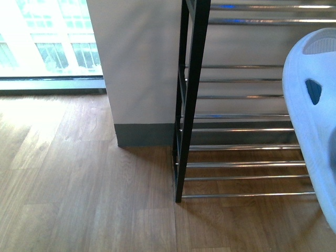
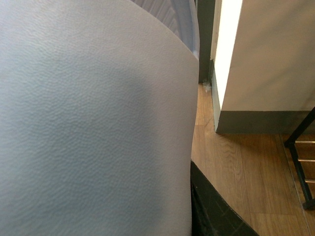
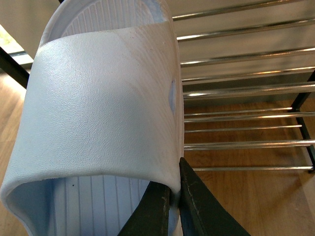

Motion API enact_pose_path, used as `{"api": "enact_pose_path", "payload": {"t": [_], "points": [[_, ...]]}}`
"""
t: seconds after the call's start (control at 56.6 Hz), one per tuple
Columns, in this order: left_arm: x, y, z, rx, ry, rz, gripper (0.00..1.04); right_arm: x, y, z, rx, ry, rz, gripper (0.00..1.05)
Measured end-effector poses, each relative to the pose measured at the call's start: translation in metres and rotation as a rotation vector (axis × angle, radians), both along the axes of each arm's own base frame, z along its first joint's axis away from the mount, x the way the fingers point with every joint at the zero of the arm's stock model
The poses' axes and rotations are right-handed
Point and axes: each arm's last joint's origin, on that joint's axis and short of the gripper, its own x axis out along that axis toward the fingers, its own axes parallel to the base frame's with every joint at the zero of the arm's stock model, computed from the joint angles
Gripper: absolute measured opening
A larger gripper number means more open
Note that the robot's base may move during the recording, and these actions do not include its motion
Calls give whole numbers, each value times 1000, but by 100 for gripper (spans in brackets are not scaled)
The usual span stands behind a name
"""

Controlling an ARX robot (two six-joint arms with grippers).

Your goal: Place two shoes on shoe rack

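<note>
Right wrist view: right pincer (image 3: 172,194) is clamped on the edge of the strap of a pale slide sandal (image 3: 98,113), one dark finger (image 3: 206,211) outside the strap, the other (image 3: 147,216) under it. That sandal hangs in the air in front of the shoe rack (image 3: 236,91), not yet on any tier; front view shows it at the rack's right side, level with the middle and lower chrome bars (image 1: 241,129)

Left wrist view is almost all pale textured strap of a second slide sandal (image 2: 93,118), pressed right up to the lens. A dark bit low beside it looks like the left pincer (image 2: 206,211), and its jaws are closed on that sandal, but I can't tell how wide they stand. Rack's black foot (image 2: 307,201) shows only at the far edge, so this one is well apart from the rack

Orientation, right sandal: long axis runs from the pincer toward the rack, ribbed footbed end nearest the bars, open strap mouth back by the wrist. So it points into the rack, roughly across the bars

Risks, my read:
- grip is on a thin flexible strap edge only, so the sandal can swing or slip out on a fast move
- sole could catch a bar on entry and twist in the jaws
- released too shallow or off level, it could tip off the front bar onto the wood floor (image 1: 79,199)
- black upright (image 1: 191,100) is in collision range if the arm drifts toward it
</note>
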Motion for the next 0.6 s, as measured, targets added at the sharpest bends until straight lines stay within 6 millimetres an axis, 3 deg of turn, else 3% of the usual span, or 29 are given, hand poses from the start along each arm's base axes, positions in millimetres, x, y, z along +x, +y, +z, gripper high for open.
{"api": "enact_pose_path", "payload": {"t": [0.424, 0.601], "points": [[0, 0, 0, 0, 0, 0, 2, 0, 0, 0, 0, -1, 1, 1], [0, 0, 0, 0, 0, 0, 2, 11, 0, 7, -27, -208, 37, 1]]}}
